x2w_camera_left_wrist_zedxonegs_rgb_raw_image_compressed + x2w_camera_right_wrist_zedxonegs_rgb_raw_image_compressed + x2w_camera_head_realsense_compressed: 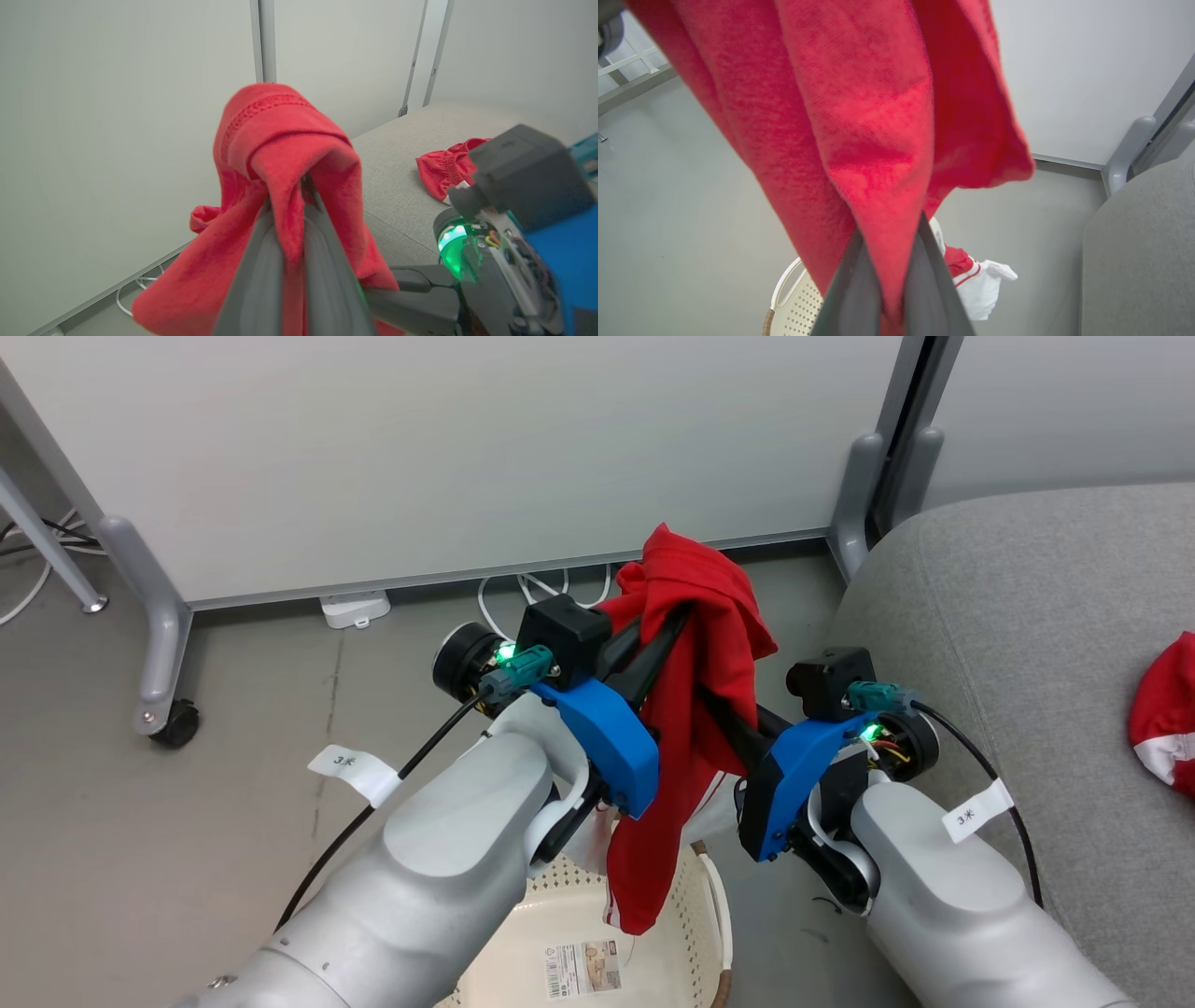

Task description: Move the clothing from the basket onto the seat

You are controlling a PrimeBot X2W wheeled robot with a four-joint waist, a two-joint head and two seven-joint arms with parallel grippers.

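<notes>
A bright red piece of clothing (695,644) hangs in the air above the cream basket (695,905), its lower end dangling into it. My left gripper (680,609) is shut on its upper folds, the fabric draped over the fingers (261,261). From the right, my right gripper (707,698) is shut on the same garment lower down; red cloth (859,116) is pinched between its fingers (850,289). A white and red end of fabric (983,282) hangs by the basket rim (782,291). Another red garment with a white band (1167,719) lies on the grey seat (1008,635).
A white partition wall (467,448) on grey legs with a caster (173,721) stands behind the basket. White cables (532,588) and a power block (355,607) lie at its foot. The seat's edge (1134,261) is just right of the basket.
</notes>
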